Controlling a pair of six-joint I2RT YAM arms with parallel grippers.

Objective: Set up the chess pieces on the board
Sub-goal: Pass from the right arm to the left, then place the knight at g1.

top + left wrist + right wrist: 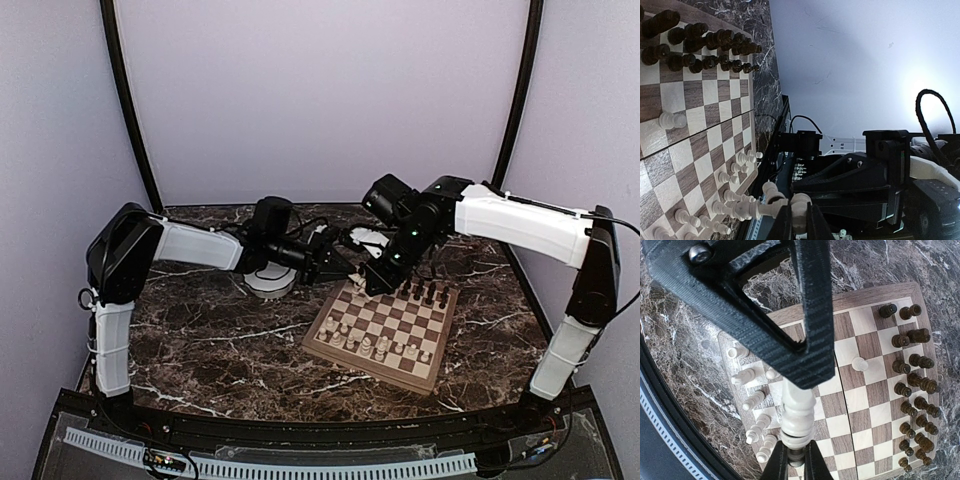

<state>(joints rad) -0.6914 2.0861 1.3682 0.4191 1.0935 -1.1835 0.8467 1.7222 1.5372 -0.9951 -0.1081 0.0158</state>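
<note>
Clearly, both arms meet above the far left corner of the chessboard [385, 320]. The left arm [195, 245] stretches low and nearly level across the table, wrist rolled sideways. The right arm [520, 225] comes in from a raised elbow and angles down. The left gripper [799, 222] and right gripper [795, 460] each pinch one end of the same tall pale chess piece [797, 412], jaws narrow, holding it in the air over the board. Pale chessmen [372, 346] line the near rows and dark chessmen [425, 293] the far rows.
</note>
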